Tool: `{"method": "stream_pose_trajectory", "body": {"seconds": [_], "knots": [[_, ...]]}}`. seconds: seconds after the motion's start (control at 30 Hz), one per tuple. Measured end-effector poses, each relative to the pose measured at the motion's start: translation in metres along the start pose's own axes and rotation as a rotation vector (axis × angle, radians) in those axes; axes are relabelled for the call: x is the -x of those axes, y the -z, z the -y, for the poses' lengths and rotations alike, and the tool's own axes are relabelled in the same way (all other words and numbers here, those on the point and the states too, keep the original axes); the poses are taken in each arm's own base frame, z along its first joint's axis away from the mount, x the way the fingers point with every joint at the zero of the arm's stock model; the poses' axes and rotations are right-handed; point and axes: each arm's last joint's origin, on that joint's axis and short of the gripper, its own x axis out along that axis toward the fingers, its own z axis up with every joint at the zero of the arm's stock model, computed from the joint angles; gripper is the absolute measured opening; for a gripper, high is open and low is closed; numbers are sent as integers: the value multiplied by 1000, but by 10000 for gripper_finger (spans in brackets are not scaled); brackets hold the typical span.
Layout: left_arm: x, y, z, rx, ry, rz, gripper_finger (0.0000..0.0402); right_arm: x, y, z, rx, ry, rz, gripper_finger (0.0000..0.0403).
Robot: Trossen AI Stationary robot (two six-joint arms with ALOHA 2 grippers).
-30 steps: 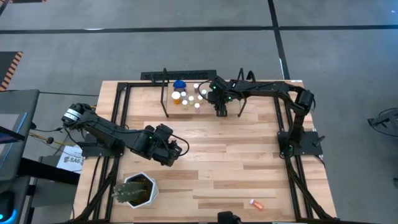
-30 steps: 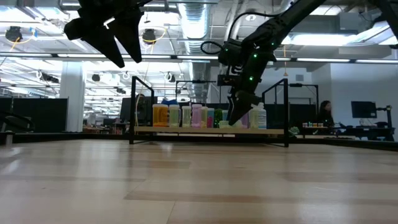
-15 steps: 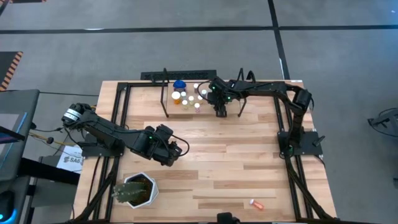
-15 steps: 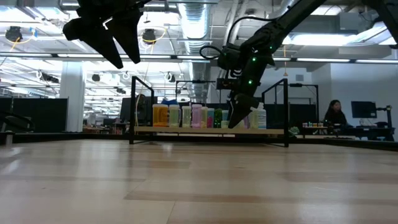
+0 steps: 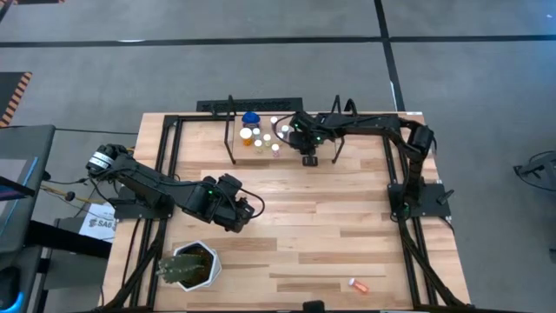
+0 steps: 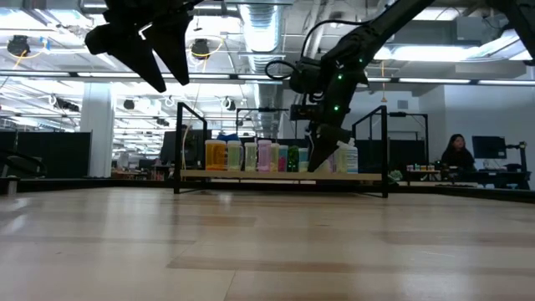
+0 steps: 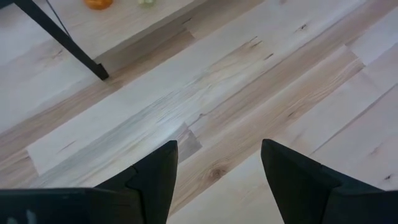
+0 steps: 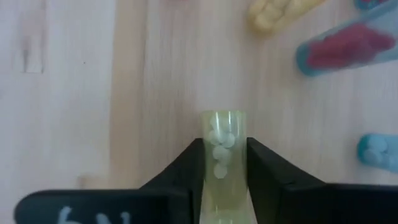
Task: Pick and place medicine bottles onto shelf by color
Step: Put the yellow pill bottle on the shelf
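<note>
My black fingers (image 8: 273, 180) frame a pale yellow-green vial (image 8: 224, 158) with white tablets showing through its clear wall. Beyond it, a vial of yellow pills (image 8: 283, 12), one of dark red pills (image 8: 354, 46) with a teal rim, and a light blue vial (image 8: 376, 152), all on the shelf's (image 8: 155, 74) pale blond wood. From above: a blue lid (image 5: 251, 117), an orange bottle (image 5: 248, 135), white caps (image 5: 267, 137). On the striped light-wood table (image 5: 330, 217), a green plant (image 5: 184, 268) in a white pot, and a stray orange bottle (image 5: 358, 284).
</note>
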Motion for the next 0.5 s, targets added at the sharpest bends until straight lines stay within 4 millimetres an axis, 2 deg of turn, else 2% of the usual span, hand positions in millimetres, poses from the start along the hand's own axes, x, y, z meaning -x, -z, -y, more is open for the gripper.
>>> {"method": "stream_pose_trajectory", "body": {"seconds": [0.3,0.5], "knots": [[0,-3,7,-7,57,55,220,38,-18,-10,-34,-33,-28,115],[2,-10,21,-62,164,138,220,79,-22,-35,6,-53,-4,118]]}}
